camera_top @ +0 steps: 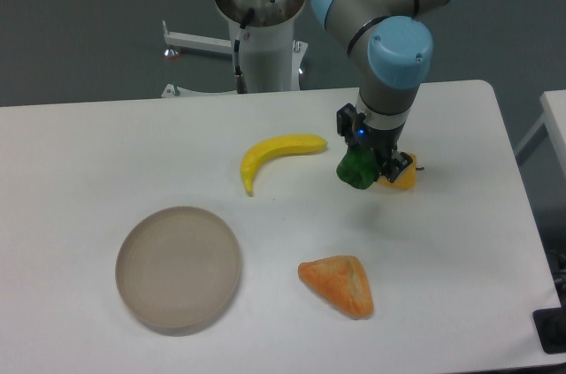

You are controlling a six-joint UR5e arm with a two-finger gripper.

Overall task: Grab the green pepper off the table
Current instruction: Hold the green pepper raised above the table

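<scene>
Gripper (364,160): right of centre frame, pinching the green pepper (356,168).
Green pepper: well above the table (80,153), overlapping the yellow-orange pepper (404,174) in the top view.
Banana (274,155): left.
Pastry (339,284): lower centre.
Dish (178,269): lower left.

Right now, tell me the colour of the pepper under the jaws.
Dark glossy green pepper, seen in the fixed camera view; a yellow-orange pepper sits behind it.

A robotics lab: a white desk (106,135) carries plastic toy food, with the arm's pedestal (263,47) mounted behind it on grey flooring.
</scene>
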